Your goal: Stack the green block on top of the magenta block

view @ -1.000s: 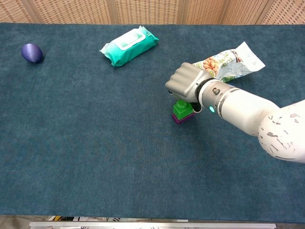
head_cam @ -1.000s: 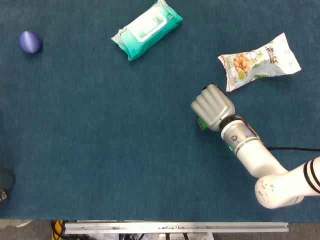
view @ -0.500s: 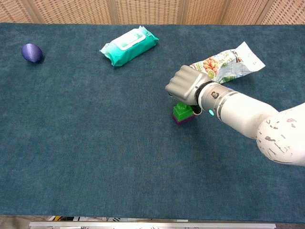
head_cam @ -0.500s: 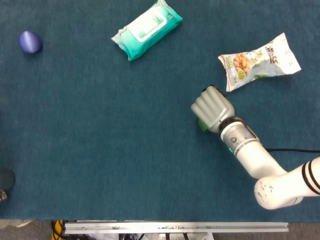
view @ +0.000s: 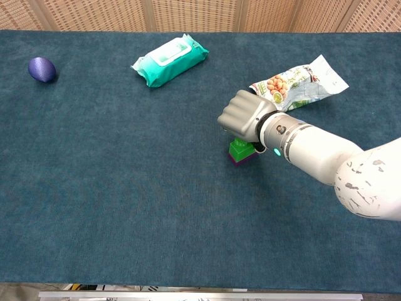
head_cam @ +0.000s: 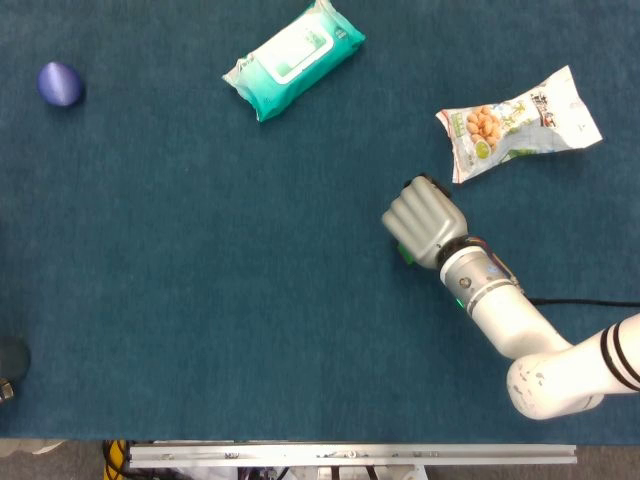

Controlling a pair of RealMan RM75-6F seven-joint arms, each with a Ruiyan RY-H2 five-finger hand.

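Right hand [view: 245,116]: fingers curled into fist directly over green block [view: 239,149]; contact or grip with block not discernible, underside hidden. Green block: sits on magenta block [view: 242,160], right of desk [view: 125,188] centre; head view shows only green sliver [head_cam: 406,254] at 7 o'clock of hand [head_cam: 424,221]. Magenta block: mostly covered, thin edge visible. Snack bag [view: 299,81]: 1 o'clock of hand, near corner overlapped. Left hand: out of frame.

1. Right robot hand [head_cam: 424,222] [view: 242,117]: fingers curled into a fist, knuckles up, low above the worktop [head_cam: 200,260].
2. Right arm: extends in from the lower right, wrist straight.
3. Left robot hand: outside both views.
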